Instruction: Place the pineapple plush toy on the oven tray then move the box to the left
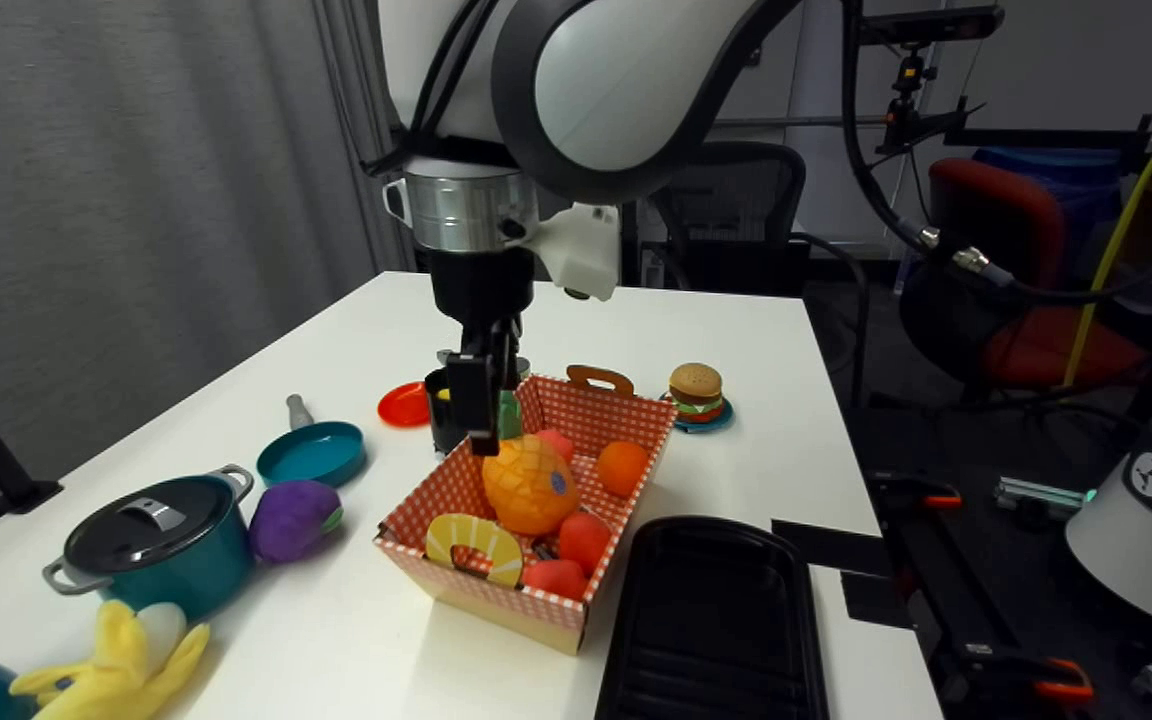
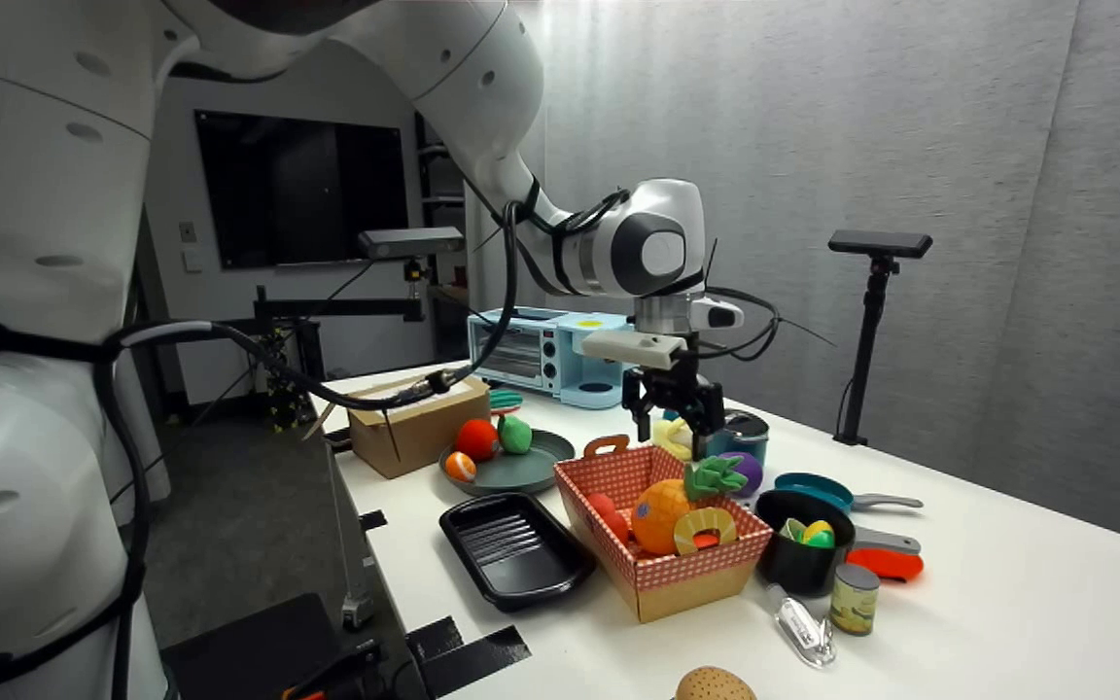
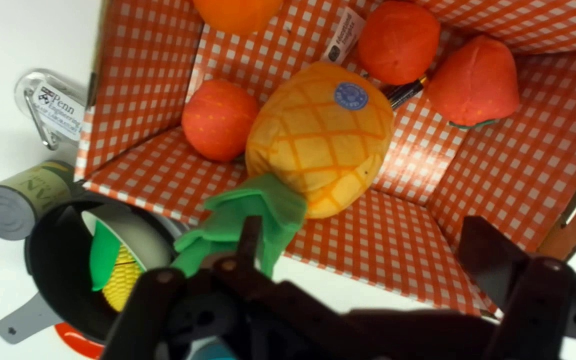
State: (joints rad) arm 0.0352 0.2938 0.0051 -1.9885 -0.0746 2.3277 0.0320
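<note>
Well, the pineapple plush toy [image 3: 320, 142] sits in the box [image 2: 701, 591], its plump orange-yellow body crossed by a lattice of deeper orange lines, a round bluish-purple label on its side. It lies tilted, and its tuft of green leaves [image 2: 716, 476] pokes over the rim of one checkered wall, on the side away from the oven tray [image 2: 521, 559]. Red toy fruits [image 3: 399, 42] lie beside it. The tray, black and low-rimmed with a ridged floor, rests on the table [image 2: 1007, 593] just beside the box. My claw [image 2: 673, 445] is spread wide, its two dark fingers [image 3: 490, 260] well apart and pointing down near that same wall. From the wrist view, one finger crosses in front of the leaves, and I cannot tell whether it touches them. My arm [image 2: 482, 97] arches out over the table in an exterior view and bends at the wrist, so that in both exterior views my claw hangs almost straight down.
</note>
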